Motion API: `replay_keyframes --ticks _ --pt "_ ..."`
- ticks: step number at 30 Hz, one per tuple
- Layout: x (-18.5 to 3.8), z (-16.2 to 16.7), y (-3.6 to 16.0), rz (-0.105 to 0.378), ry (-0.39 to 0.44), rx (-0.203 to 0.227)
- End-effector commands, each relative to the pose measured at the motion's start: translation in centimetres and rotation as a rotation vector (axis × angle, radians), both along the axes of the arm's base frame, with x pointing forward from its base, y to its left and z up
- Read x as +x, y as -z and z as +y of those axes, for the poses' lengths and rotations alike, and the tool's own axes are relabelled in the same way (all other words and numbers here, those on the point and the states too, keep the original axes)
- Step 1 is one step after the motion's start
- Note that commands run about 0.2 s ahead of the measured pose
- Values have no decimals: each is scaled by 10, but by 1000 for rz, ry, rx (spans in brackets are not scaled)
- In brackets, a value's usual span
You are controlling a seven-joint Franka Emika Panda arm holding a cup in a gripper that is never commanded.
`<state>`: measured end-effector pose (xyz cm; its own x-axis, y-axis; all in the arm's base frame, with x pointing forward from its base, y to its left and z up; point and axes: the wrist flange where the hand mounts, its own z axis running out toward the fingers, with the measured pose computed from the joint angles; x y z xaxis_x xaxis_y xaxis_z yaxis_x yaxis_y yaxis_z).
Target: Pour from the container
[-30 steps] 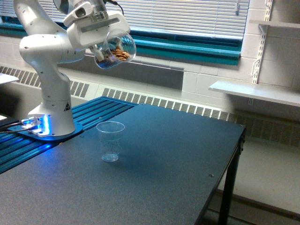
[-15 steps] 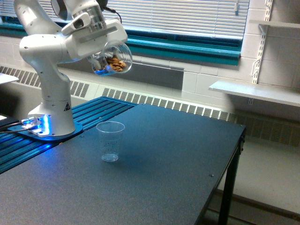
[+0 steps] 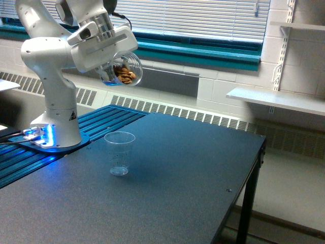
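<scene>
Exterior view: table (image 3: 183, 183) dark, fills lower frame. Arm (image 3: 48, 56) white, base w/ blue light at table's far corner on the view's left. Gripper (image 3: 112, 69) up high, jaws pinching the container (image 3: 124, 70), which is clear, tipped on its side, mouth facing the view's right, brown bits (image 3: 125, 75) lying inside at the low wall. Cup (image 3: 120, 152) clear, upright on table, well below the jaws and a bit to the view's right, apart from everything.
</scene>
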<state>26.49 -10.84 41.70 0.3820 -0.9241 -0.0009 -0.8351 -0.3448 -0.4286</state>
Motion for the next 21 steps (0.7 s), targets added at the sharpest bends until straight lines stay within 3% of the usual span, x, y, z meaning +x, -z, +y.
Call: replay_keyframes --ticks 1,8,21 --pt "-2 9 21 62 -32 20" --pt "0 21 29 102 -79 31" --pt "1 24 38 140 -91 42"
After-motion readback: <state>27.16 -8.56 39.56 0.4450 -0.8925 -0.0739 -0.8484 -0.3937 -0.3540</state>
